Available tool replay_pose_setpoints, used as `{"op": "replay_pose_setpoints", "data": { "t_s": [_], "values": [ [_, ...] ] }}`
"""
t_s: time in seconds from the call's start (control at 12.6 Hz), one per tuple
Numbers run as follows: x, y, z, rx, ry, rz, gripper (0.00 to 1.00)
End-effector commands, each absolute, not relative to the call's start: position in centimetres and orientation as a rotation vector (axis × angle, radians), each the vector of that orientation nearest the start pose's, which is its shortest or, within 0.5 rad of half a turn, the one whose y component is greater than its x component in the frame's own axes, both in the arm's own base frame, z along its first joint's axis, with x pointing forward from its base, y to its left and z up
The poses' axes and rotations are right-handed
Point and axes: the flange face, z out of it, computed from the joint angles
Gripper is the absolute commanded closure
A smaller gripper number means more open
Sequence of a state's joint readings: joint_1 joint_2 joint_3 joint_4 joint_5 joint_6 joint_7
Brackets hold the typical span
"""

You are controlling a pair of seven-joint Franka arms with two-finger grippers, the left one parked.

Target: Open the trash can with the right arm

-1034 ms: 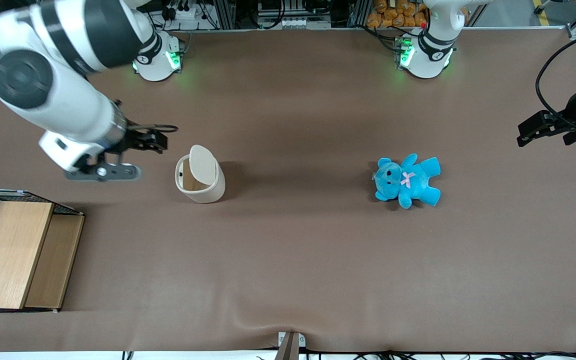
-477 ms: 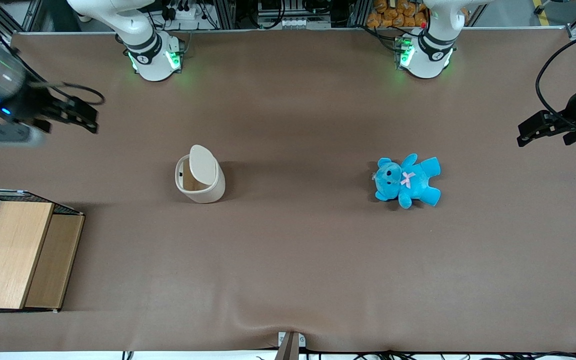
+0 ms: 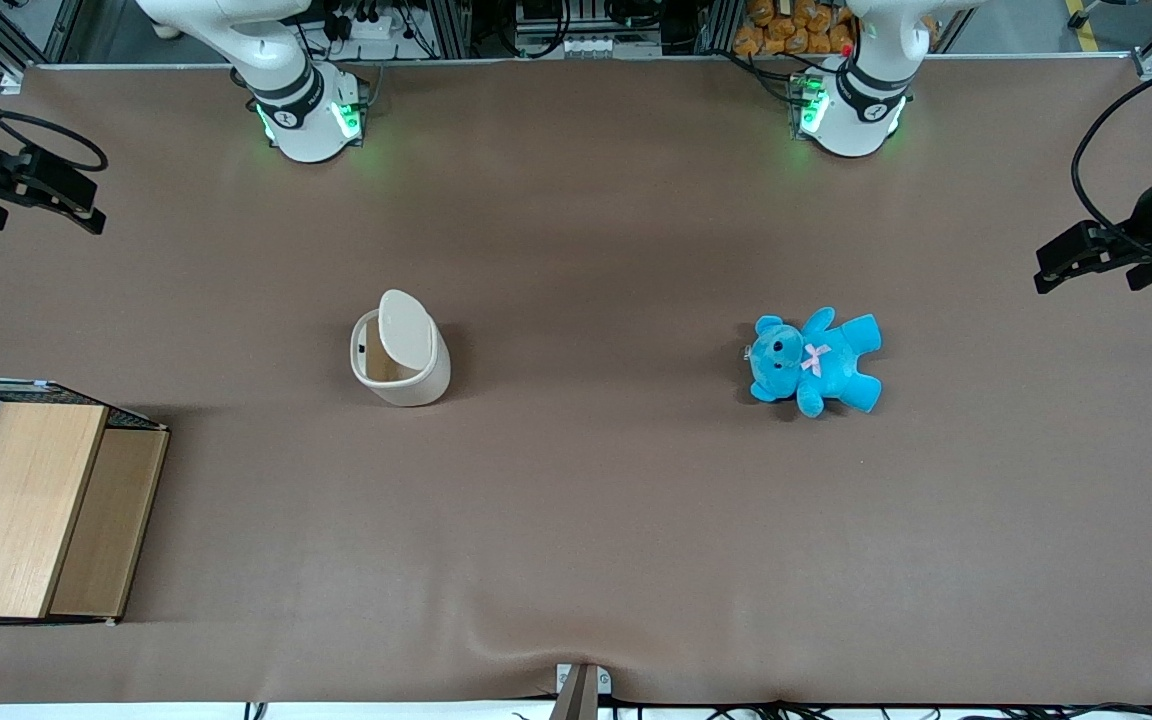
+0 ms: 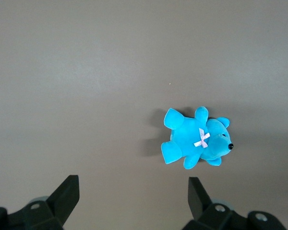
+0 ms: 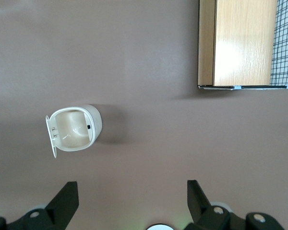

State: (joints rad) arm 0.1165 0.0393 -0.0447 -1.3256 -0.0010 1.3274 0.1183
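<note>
The cream-white trash can (image 3: 400, 360) stands on the brown table with its lid (image 3: 405, 329) raised upright and its tan inside showing. It also shows in the right wrist view (image 5: 76, 128), open, with the lid swung to one side. My right gripper (image 3: 36, 195) is at the working arm's end of the table, high and far from the can, farther from the front camera than it. Its black fingers (image 5: 67, 199) are spread wide with nothing between them, and only bare table lies under the gripper (image 5: 132, 196).
A wooden box (image 3: 31, 510) with a wire mesh side sits near the front edge at the working arm's end, also in the right wrist view (image 5: 237, 43). A blue teddy bear (image 3: 816, 360) lies toward the parked arm's end.
My right arm has pulled away from beside the trash can to the table's end and risen. The can stays open, its lid upright throughout.
</note>
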Motion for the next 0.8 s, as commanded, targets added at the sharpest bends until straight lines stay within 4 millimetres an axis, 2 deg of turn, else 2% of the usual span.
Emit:
{"op": "replay_pose_setpoints", "data": {
  "t_s": [0.0,0.08,0.56,0.72],
  "values": [
    [52.2,1.9,69.1,-3.139,0.009,0.065,0.0],
    [51.8,1.2,69.0,-3.136,0.022,0.06,0.0],
    [49.7,0.9,67.7,-3.132,-0.018,0.0,0.0],
    [49.5,0.9,67.4,-3.132,-0.018,-0.002,0.0]
  ]
}}
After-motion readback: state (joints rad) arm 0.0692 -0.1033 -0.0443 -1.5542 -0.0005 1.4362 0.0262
